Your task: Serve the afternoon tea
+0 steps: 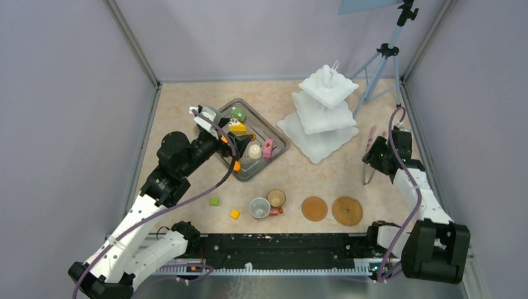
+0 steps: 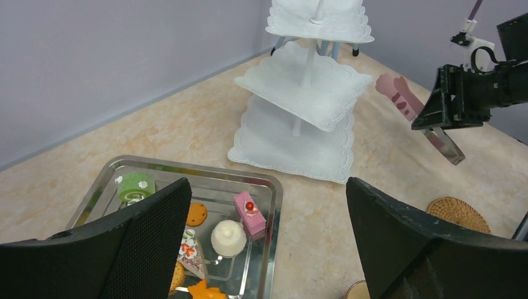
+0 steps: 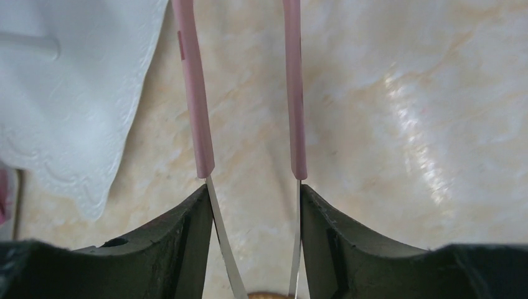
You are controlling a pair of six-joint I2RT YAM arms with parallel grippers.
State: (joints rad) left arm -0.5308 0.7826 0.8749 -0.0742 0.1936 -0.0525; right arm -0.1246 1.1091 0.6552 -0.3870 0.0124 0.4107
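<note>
Left gripper (image 2: 266,182) spread wide, hovering over tray (image 2: 205,170) centre-left; its arm hides some of the pastries (image 2: 251,212) there. Cubes (image 1: 214,201), two cups (image 1: 259,207), two mats (image 1: 314,208) along lower centre. Stand (image 1: 320,118) upper centre, just right of tray. Right gripper (image 3: 252,193) at right edge, clamped on tongs (image 3: 196,93), near stand's corner.

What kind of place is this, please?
Probably a robot test cell, not a tea room: plain grey walls enclose a small table, two robot arms are bolted at its near edge, and a tripod stands at the far corner.
</note>
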